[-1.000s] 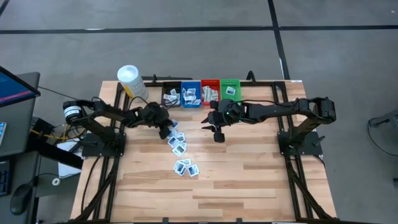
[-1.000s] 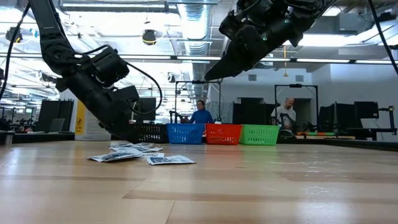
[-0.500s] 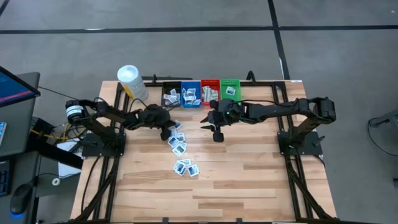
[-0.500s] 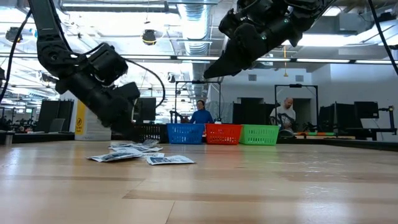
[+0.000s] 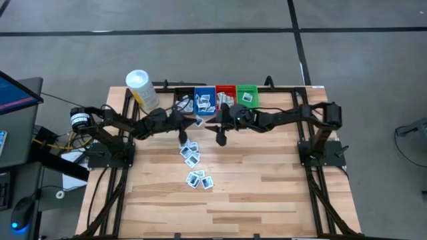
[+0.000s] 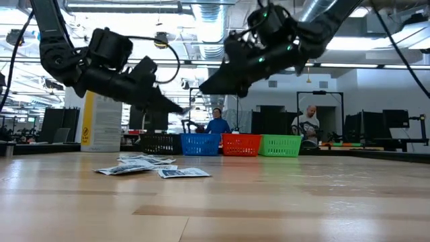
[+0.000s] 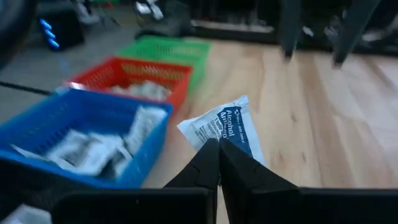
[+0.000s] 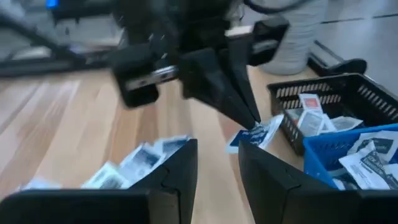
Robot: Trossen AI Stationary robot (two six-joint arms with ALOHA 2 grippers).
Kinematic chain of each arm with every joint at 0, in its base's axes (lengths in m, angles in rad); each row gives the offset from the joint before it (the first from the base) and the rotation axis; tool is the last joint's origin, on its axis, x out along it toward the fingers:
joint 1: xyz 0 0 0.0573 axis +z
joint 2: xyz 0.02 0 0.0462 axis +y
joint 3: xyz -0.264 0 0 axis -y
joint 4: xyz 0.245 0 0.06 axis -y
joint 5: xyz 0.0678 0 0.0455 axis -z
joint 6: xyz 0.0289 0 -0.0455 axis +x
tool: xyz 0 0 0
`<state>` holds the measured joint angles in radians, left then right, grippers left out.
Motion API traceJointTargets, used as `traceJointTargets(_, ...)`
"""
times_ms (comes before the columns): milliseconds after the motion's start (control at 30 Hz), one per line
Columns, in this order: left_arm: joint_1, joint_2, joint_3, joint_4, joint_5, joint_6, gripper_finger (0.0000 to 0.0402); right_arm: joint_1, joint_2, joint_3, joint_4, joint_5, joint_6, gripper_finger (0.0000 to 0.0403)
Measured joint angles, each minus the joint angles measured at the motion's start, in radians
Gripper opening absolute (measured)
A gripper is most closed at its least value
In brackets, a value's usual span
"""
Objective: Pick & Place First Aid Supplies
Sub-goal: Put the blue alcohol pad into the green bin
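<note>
Above the table beside the blue bin [image 5: 205,101], my left gripper [image 5: 191,121] is shut on a white packet with a blue mark [image 7: 222,126]. My right gripper [image 5: 221,135] hovers open just to the right of it, with its fingers [image 8: 180,167] pointing at the left gripper [image 8: 227,93]. Several more packets lie flat on the wood in a loose pile [image 5: 190,152] and a smaller group [image 5: 200,180]. The black bin [image 5: 183,103], blue bin, red bin [image 5: 225,99] and green bin [image 5: 247,95] all hold packets. My left gripper pinches the packet's near edge [image 7: 214,142] between the free ends of its two fingers. The fingers slant slightly downward from the table's left. The packet [image 8: 255,134] sticks out ahead of the fingertips, tilted and lifted clear of the table.
The four bins stand in a row at the far edge. A white-capped, mostly white container [image 5: 141,90] stands left of them. The near half of the wooden table [image 5: 267,200] is bare except for the smaller group of packets. In the low view, people [image 6: 218,121] show in the room behind.
My left gripper has risen from the packet pile with one packet, tipped from steeply downward to nearly level, and moved toward the far edge beside the bins. My right gripper has shifted toward the table's left, closer to the left gripper.
</note>
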<state>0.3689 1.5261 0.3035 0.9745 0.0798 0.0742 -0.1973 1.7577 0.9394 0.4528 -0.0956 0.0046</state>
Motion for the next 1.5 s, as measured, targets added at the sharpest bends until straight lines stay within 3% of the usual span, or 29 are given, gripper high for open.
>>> traceJointTargets(267, -0.045, -0.001, 0.002, 0.066, -0.085, 0.048, 0.0007, -0.059, 0.106, 0.037, 0.073, -0.005, 0.161, 0.0111)
traceJointTargets(600, -0.081, -0.002, 0.004, 0.084, -0.14, 0.075, 0.0009, -0.051, 0.162, 0.128, 0.079, -0.011, 0.173, 0.0109)
traceJointTargets(700, -0.081, -0.002, 0.004, 0.088, -0.14, 0.075, 0.0012, -0.052, 0.161, 0.144, 0.024, -0.011, 0.17, 0.0084)
traceJointTargets(833, -0.081, -0.002, 0.004, 0.088, -0.14, 0.075, 0.001, -0.052, 0.16, 0.161, -0.054, -0.012, 0.141, 0.0013)
traceJointTargets(1000, -0.081, -0.002, 0.004, 0.089, -0.14, 0.075, 0.0012, -0.052, 0.16, 0.163, -0.057, -0.012, 0.135, 0.0003)
traceJointTargets(1300, -0.083, -0.002, 0.004, 0.09, -0.143, 0.105, 0.0067, -0.052, 0.16, 0.163, -0.057, -0.011, 0.119, 0.0001)
traceJointTargets(1500, -0.083, -0.002, 0.004, 0.09, -0.253, 0.132, 0.0115, -0.062, 0.16, 0.163, -0.087, -0.01, 0.117, 0.0001)
